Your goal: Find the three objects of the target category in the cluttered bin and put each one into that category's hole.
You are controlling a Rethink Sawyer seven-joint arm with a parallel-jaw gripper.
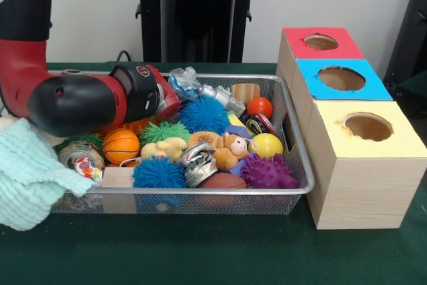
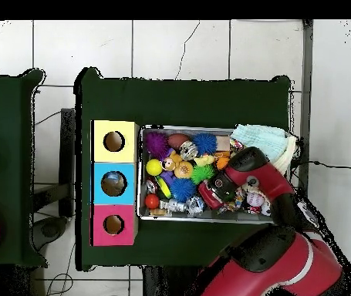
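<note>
The bin (image 1: pixel 293 108) holds two blue spiky balls (image 1: pixel 159 173), one purple (image 1: pixel 267 171) and one green (image 1: pixel 164 131); three holes (image 1: pixel 341 78) top the box; whether the gripper (image 1: pixel 179 95) is clenched cannot be told.

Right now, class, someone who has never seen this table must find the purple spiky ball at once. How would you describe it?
Start at the wire mesh bin on the green table, beside the three wooden boxes. Go to the bin's front corner nearest the yellow-topped box. There lies the purple spiky ball, just below a smooth yellow ball; the other spiky balls are blue or green, so only this one is purple.
</note>
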